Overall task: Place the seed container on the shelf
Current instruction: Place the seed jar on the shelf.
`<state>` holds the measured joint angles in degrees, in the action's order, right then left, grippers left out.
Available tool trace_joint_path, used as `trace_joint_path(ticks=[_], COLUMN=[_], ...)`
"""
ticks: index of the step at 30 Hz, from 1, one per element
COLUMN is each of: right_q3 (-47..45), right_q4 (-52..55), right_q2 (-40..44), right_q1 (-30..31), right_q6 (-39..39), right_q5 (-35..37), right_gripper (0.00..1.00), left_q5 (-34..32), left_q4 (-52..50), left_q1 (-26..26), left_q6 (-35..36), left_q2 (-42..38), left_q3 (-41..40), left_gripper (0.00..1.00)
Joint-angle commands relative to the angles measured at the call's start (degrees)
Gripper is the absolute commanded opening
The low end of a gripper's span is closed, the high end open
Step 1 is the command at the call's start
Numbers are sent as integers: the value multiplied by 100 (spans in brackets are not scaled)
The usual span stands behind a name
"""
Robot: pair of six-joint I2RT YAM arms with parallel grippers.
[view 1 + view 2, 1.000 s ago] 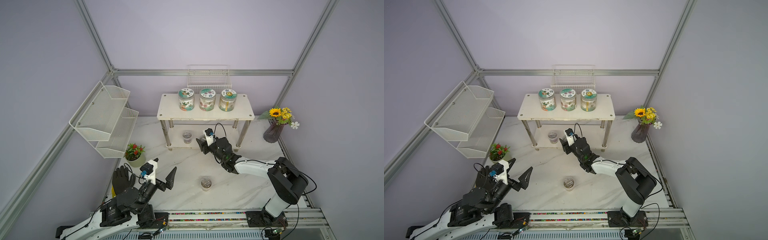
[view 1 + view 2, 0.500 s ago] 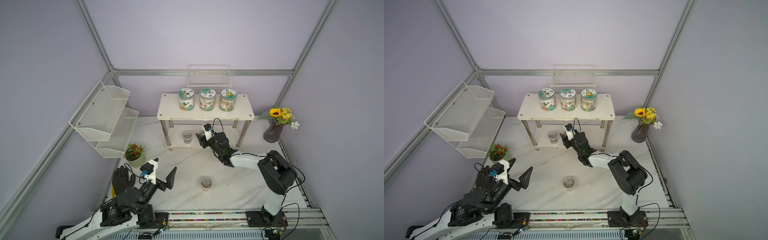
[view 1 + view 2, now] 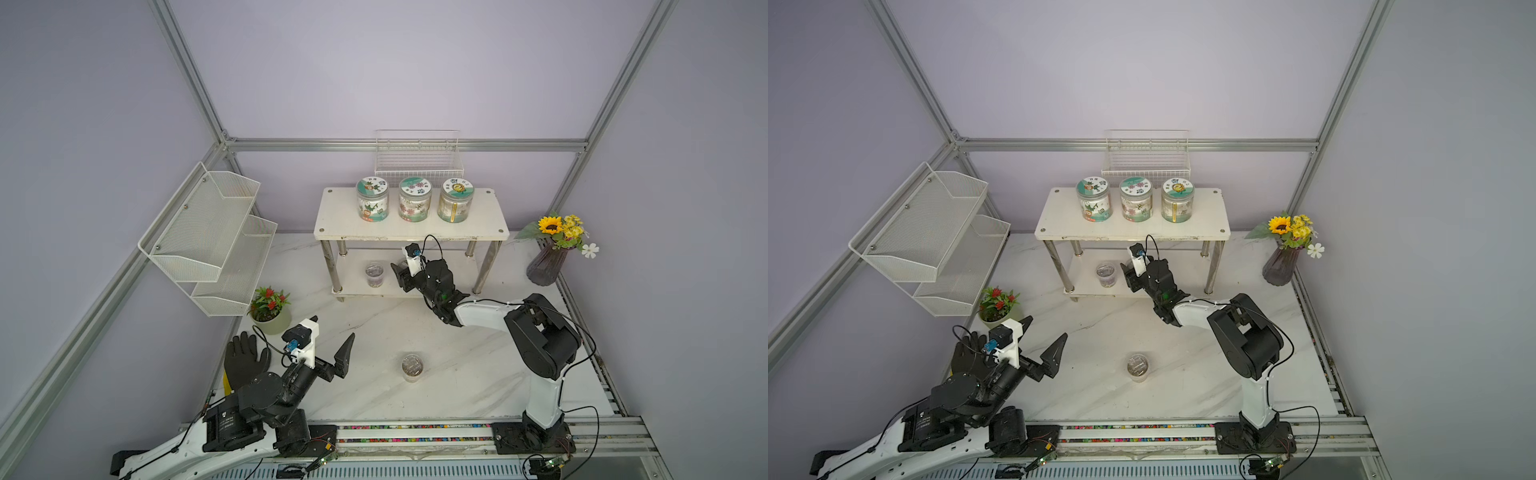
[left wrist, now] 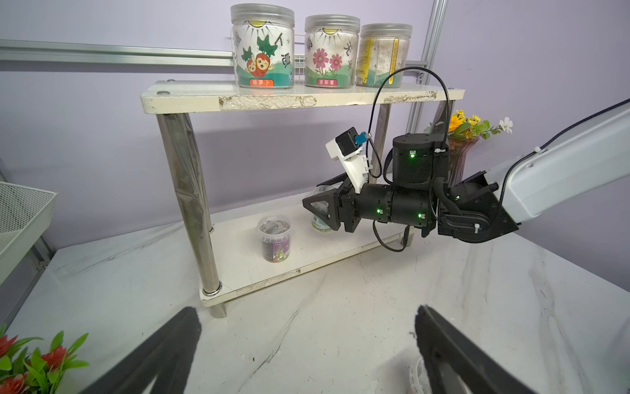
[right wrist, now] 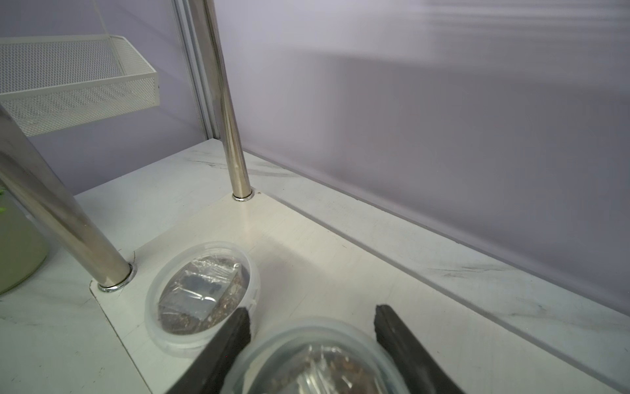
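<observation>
Now, seed container (image 5: 317,361): clamped in our right gripper (image 5: 312,315) over the shelf's (image 4: 238,273) lower board.
Neighbour cup (image 5: 201,293): on that board, just beside.
Left gripper (image 4: 306,312): wide apart, empty.
Risk: opening our jaws may topple that cup.

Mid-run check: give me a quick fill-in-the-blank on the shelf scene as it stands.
1. The right gripper is shut on the held seed container over the ____ tier of the shelf.
2. Its top tier carries ____ jars.
3. The left gripper is ____, holding nothing.
4. A loose seed container stands on the ____, off the shelf.
Missing: lower; three; open; table.
</observation>
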<state>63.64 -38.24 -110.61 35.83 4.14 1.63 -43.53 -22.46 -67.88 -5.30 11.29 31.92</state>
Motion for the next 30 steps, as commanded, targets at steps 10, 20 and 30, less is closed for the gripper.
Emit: trace_joint_path(ticks=[10,20,30], right_q3=[385,432,381], right_q4=[374,543,566], right_q2=[-374,-488,-474], right_q1=[-129,-143,-182], right_q6=[-55,-120,-145], right_q5=[-52,-83,-75], right_gripper=[48,48,48], left_q5=[-60,-60,-52], left_q4=[24,33,31], left_q1=[32,37,37], left_q6=[108,135,148], left_q2=[95,116,202], left_q3=[139,140,152], left_gripper=[100,100,100])
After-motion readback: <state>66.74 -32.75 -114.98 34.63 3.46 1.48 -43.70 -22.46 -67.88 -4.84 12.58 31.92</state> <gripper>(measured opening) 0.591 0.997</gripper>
